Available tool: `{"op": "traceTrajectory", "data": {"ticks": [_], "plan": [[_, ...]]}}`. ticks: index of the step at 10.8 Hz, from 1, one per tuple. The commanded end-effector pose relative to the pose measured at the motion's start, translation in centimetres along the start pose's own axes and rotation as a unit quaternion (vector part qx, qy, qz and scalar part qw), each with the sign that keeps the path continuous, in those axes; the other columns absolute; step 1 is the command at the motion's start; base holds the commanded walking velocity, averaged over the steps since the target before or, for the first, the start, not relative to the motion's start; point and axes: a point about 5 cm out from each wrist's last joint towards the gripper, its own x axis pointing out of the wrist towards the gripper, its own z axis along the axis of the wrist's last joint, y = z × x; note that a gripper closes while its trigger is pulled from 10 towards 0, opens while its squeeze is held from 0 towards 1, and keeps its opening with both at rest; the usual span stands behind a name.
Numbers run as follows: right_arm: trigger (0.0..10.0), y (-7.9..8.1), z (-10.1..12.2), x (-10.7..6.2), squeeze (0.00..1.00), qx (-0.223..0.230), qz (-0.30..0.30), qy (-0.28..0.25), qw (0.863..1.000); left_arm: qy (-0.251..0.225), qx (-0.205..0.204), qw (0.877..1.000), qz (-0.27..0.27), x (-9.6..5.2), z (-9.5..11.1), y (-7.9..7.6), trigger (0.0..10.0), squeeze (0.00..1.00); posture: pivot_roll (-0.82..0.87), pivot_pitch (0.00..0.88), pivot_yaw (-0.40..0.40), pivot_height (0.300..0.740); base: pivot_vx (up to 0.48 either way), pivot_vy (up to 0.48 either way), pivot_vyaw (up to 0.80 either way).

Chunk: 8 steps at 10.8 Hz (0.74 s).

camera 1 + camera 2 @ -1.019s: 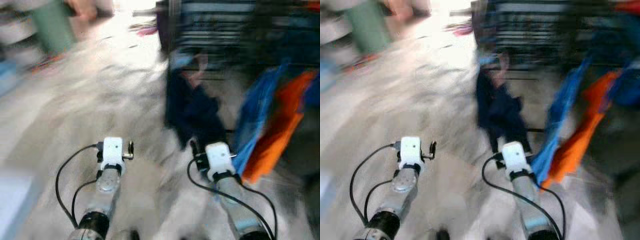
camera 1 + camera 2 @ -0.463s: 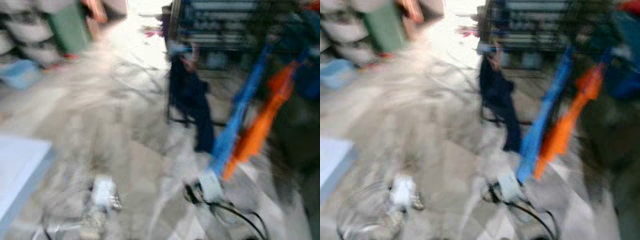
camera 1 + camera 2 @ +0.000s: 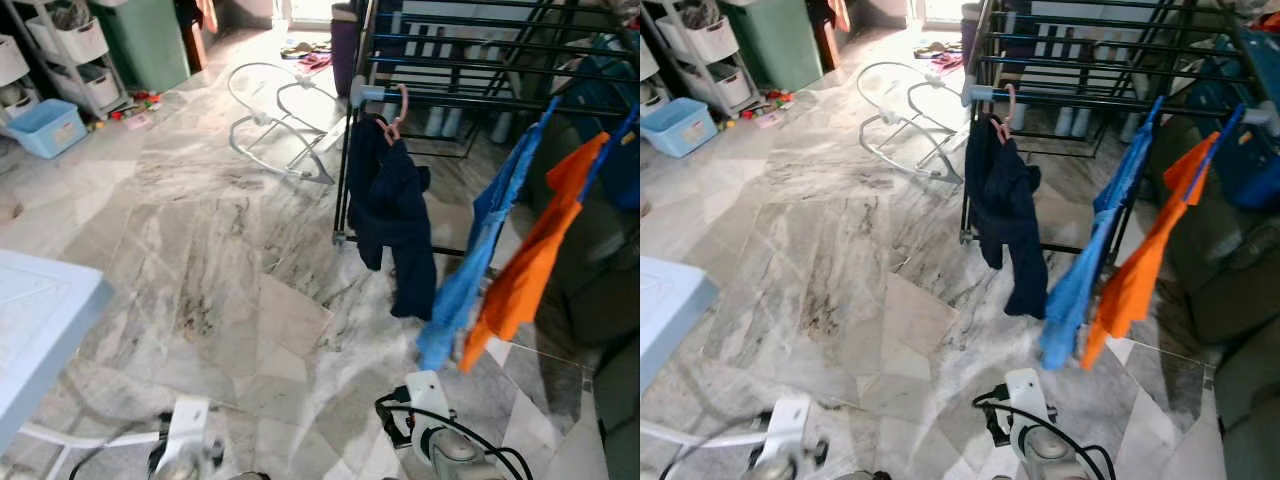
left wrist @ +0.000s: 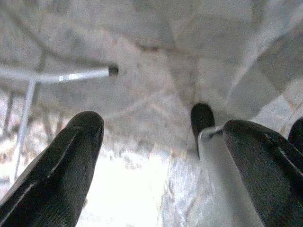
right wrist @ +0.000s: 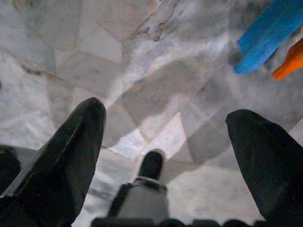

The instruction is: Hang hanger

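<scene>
A pink hanger (image 3: pixel 393 112) carrying a dark navy garment (image 3: pixel 390 210) hangs on the near end rail of a dark drying rack (image 3: pixel 470 60). To its right, a blue garment (image 3: pixel 480 250) and an orange garment (image 3: pixel 535 260) hang on the same rack. Both arms are low at the bottom edge, a stretch of floor short of the rack, seen as the left wrist housing (image 3: pixel 185 430) and the right wrist housing (image 3: pixel 428 398). My left gripper (image 4: pixel 161 127) is open over the marble floor, nothing between its fingers. My right gripper (image 5: pixel 166 113) is open too and holds nothing.
A white wire bouncer frame (image 3: pixel 275 110) lies on the floor left of the rack. At the far left stand a blue bin (image 3: pixel 45 125), white shelves (image 3: pixel 70 40) and a green cabinet (image 3: pixel 150 40). A light blue surface (image 3: pixel 40 320) juts in at left, a dark sofa (image 3: pixel 600 290) at right.
The blur has cleared and the whole picture has shifted, so the camera moved. Both arms now sit lower in view, with only their wrists showing. The hanging clothes stay in place.
</scene>
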Motion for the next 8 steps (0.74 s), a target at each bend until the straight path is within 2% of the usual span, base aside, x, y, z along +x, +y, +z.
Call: {"op": "traceTrajectory", "data": {"ticks": [1, 3, 4, 5, 7, 8], "plan": [[10.0, 0.1, -0.3, 0.0, 0.00, 0.023, 0.001, 0.012, 1.000, 0.016, -0.008, 1.000, 0.000, 0.0, -0.7, 0.6, 10.0, 0.00, -0.03, 0.099, -0.002, 0.740, 0.000, 0.000, 0.00], [10.0, -1.0, -0.7, -0.2, 0.00, 0.057, -0.028, 0.022, 0.998, 0.026, -0.001, 1.000, -0.008, 0.0, -0.9, 1.0, 10.0, 0.00, -0.04, 0.094, 0.027, 0.740, 0.000, 0.000, 0.00], [10.0, -1.7, -1.4, -0.4, 0.00, 0.083, -0.047, 0.030, 0.995, 0.036, -0.012, 0.999, -0.018, 0.0, -0.9, 0.8, 10.0, 0.00, -0.06, 0.092, 0.038, 0.740, 0.000, 0.000, 0.00], [10.0, -1.9, -1.9, -0.6, 0.00, 0.086, -0.051, 0.036, 0.994, 0.038, -0.024, 0.999, -0.032, 0.1, -0.3, 0.2, 10.0, 0.00, -0.06, 0.091, 0.036, 0.740, 0.000, 0.000, 0.00], [10.0, -2.1, -2.2, -0.7, 0.00, 0.103, -0.060, 0.043, 0.992, 0.029, -0.016, 0.999, -0.042, 0.2, 0.9, -0.3, 10.0, 0.00, -0.07, 0.090, 0.035, 0.740, 0.000, 0.000, 0.00], [10.0, -2.0, -2.3, -0.7, 0.00, 0.105, -0.059, 0.050, 0.992, 0.031, -0.011, 0.999, -0.043, 0.2, 0.9, -0.3, 10.0, 0.00, -0.07, 0.091, 0.038, 0.740, 0.000, 0.000, 0.00]]}}
